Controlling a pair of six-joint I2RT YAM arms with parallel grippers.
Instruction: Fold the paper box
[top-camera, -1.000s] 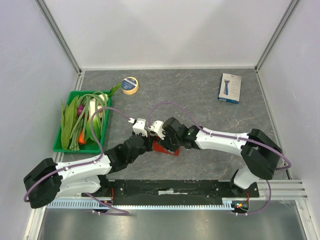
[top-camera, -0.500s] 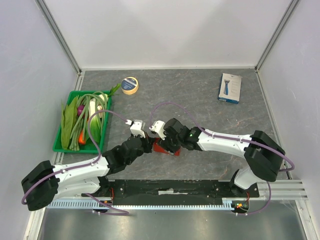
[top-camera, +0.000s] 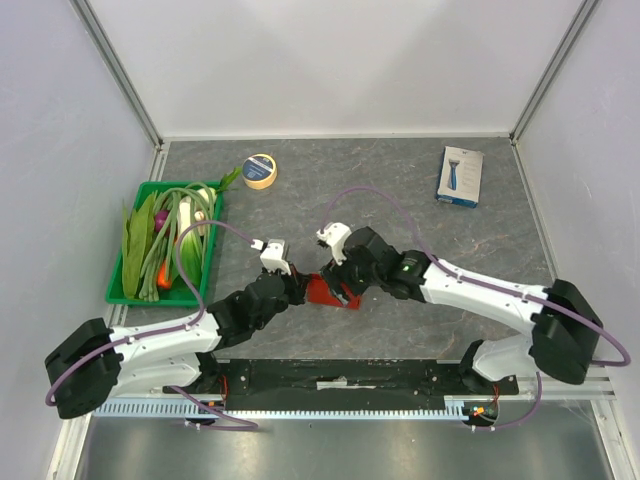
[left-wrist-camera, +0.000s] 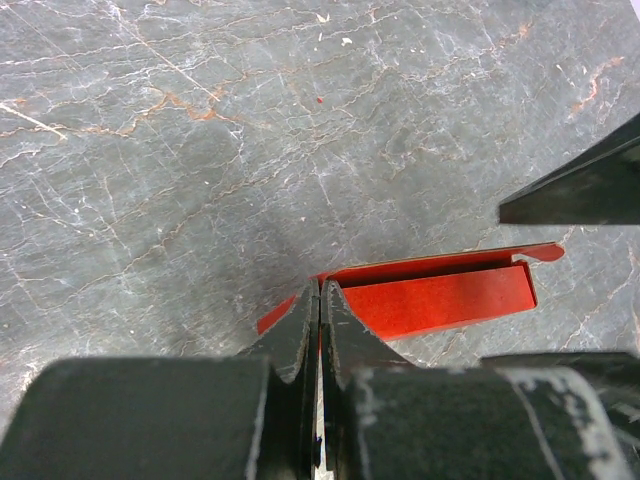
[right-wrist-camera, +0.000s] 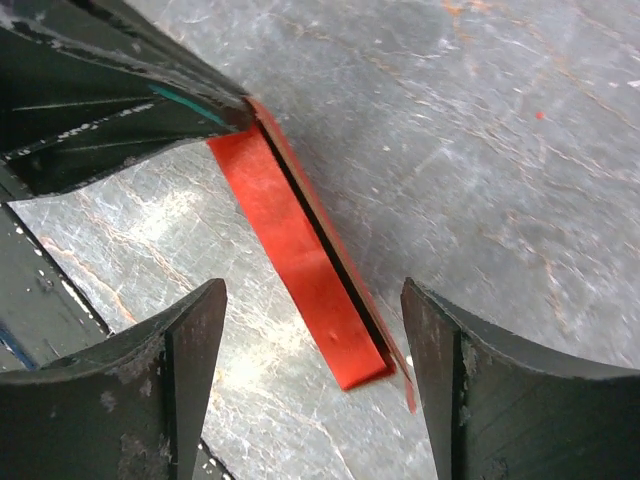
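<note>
Paper box (top-camera: 327, 292) lay near-centre on the worktop (top-camera: 400, 190); left tool (left-wrist-camera: 320, 300) was pinched shut on its left end, right tool (right-wrist-camera: 312, 300) stood wide astride it.

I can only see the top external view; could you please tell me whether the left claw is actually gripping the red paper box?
Observer: Yes, the left claw is shut on one end of the paper box.
Operator: Thanks. And the right claw?
Observer: The right claw is open, straddling the box's other end.
Operator: Is the box folded?
Observer: Doubled over: two red layers with a thin gap between them.
</note>
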